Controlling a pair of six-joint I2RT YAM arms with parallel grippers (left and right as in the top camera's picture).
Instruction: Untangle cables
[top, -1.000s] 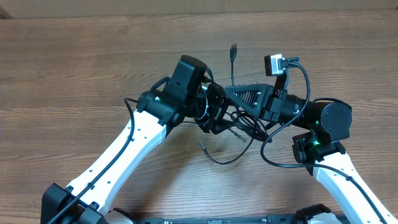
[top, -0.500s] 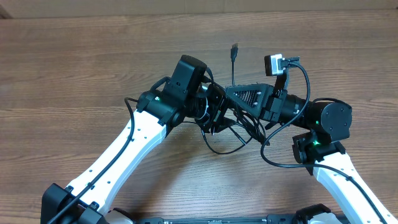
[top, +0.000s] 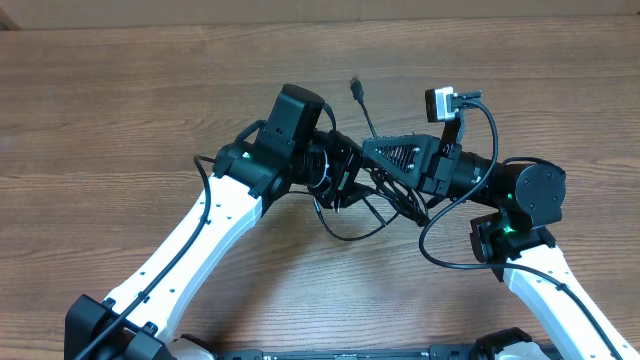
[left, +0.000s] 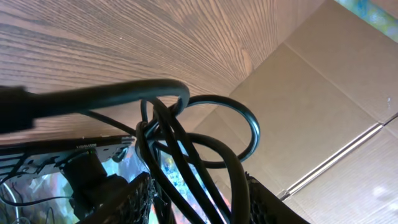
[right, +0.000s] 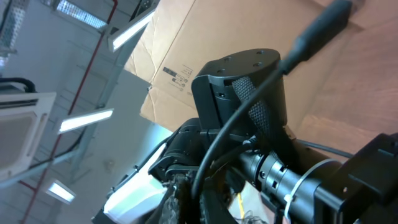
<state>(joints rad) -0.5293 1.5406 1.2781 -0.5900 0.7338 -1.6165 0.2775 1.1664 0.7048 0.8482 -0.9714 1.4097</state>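
The black cables (top: 345, 237) hang in a knot between my two grippers above the table's middle. One strand runs away from me to a plug (top: 355, 88) held up in the air. My left gripper (top: 345, 180) is shut on the bundle. In the left wrist view several strands (left: 205, 106) pass between its fingers (left: 134, 199) and loop beyond. My right gripper (top: 368, 148) points left, close against the left one. It is shut on one thin cable (right: 214, 142), which rises from its fingers to a long plug (right: 320, 25).
The wooden table (top: 120, 120) spreads to all sides. A cardboard wall (top: 300, 10) stands along its far edge. The right arm's own thick wiring (top: 440, 240) loops beside its wrist, and the left arm's black wrist (right: 242, 81) fills the right wrist view.
My left arm has barely moved, but its gripper has closed further on the bundle. The far plug swung left, and the loose end near me rose off the table into a loop. The right arm stayed put.
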